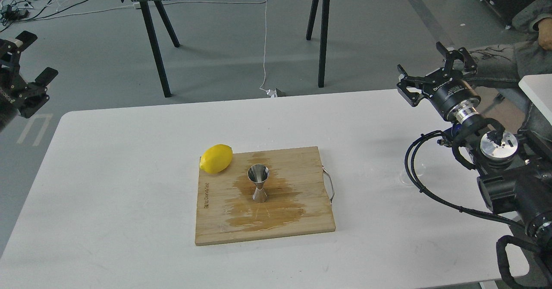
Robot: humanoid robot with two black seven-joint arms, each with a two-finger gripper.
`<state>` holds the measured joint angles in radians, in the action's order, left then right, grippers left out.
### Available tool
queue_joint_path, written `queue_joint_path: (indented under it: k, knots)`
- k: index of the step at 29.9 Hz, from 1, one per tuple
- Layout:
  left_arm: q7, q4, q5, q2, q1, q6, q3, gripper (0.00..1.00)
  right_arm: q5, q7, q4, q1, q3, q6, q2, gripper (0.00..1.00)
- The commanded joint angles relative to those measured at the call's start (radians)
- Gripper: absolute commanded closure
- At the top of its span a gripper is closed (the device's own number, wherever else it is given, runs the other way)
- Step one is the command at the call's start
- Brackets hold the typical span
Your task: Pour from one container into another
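While both claws, left [32, 60] and right [424, 71], hang spread wide and empty, one shiny hourglass jigger [258, 183] stands upright on one wet board [293, 220] beside one lemon [216, 158].

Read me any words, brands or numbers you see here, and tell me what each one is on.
Cutting board: an engraved brand runs sideways along its left edge, too small to read.
Right pincer: white lettering on its black wrist, too blurred to read.
Jigger, lemon: no text visible.

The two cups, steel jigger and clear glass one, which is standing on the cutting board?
The jigger: it stands upright mid-board, on a wet stain. The glass cup sits on the bare table, off to the right.
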<state>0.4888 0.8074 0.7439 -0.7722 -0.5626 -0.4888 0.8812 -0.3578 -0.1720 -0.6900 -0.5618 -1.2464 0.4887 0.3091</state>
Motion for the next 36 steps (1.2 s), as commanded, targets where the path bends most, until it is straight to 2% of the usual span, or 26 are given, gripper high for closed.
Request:
queue_joint_path:
  k: [1, 2, 3, 9, 14, 17, 18, 22, 24, 26, 30, 36]
  knots:
    - [0.0, 0.003, -0.001, 0.005, 0.007, 0.0, -0.007, 0.02, -0.03, -0.003, -0.165, 0.112, -0.079, 0.0, 0.008, 0.01]
    - [0.0, 0.003, -0.001, 0.013, 0.007, 0.0, -0.007, 0.02, -0.03, -0.004, -0.224, 0.152, -0.105, 0.0, 0.013, 0.01]
    - [0.0, 0.003, -0.005, 0.017, 0.006, 0.0, -0.007, 0.02, -0.032, -0.004, -0.274, 0.183, -0.12, -0.045, 0.022, 0.01]
    - [0.0, 0.03, -0.009, 0.031, 0.003, 0.0, -0.008, 0.02, -0.058, -0.014, -0.52, 0.33, -0.166, -0.447, 0.139, 0.01]
    - [0.0, 0.03, -0.009, 0.043, 0.001, 0.0, -0.013, 0.02, -0.147, -0.058, -0.604, 0.402, -0.219, -0.674, 0.202, 0.01]
    - [0.0, 0.03, -0.009, 0.047, 0.001, 0.0, -0.013, 0.02, -0.167, -0.07, -0.646, 0.43, -0.22, -0.775, 0.235, 0.01]
    - [0.0, 0.03, -0.009, 0.047, 0.001, 0.0, -0.013, 0.02, -0.171, -0.087, -0.649, 0.447, -0.222, -0.794, 0.24, 0.01]
    - [0.0, 0.03, -0.008, 0.045, 0.004, 0.0, -0.013, 0.02, -0.175, -0.214, -0.649, 0.497, -0.208, -0.808, 0.243, 0.01]
    - [0.0, 0.03, -0.008, 0.042, 0.007, 0.0, -0.013, 0.02, -0.168, -0.247, -0.649, 0.531, -0.203, -0.8, 0.242, 0.01]
    - [0.0, 0.03, -0.008, 0.04, 0.012, 0.0, -0.013, 0.02, -0.159, -0.262, -0.649, 0.554, -0.197, -0.768, 0.242, 0.01]
    - [0.0, 0.03, -0.006, 0.044, 0.02, 0.0, -0.013, 0.02, -0.152, -0.281, -0.64, 0.6, -0.166, -0.632, 0.242, 0.01]
    - [0.0, 0.029, -0.003, 0.045, 0.02, 0.0, -0.014, 0.02, -0.129, -0.279, -0.594, 0.617, -0.157, -0.605, 0.226, 0.01]
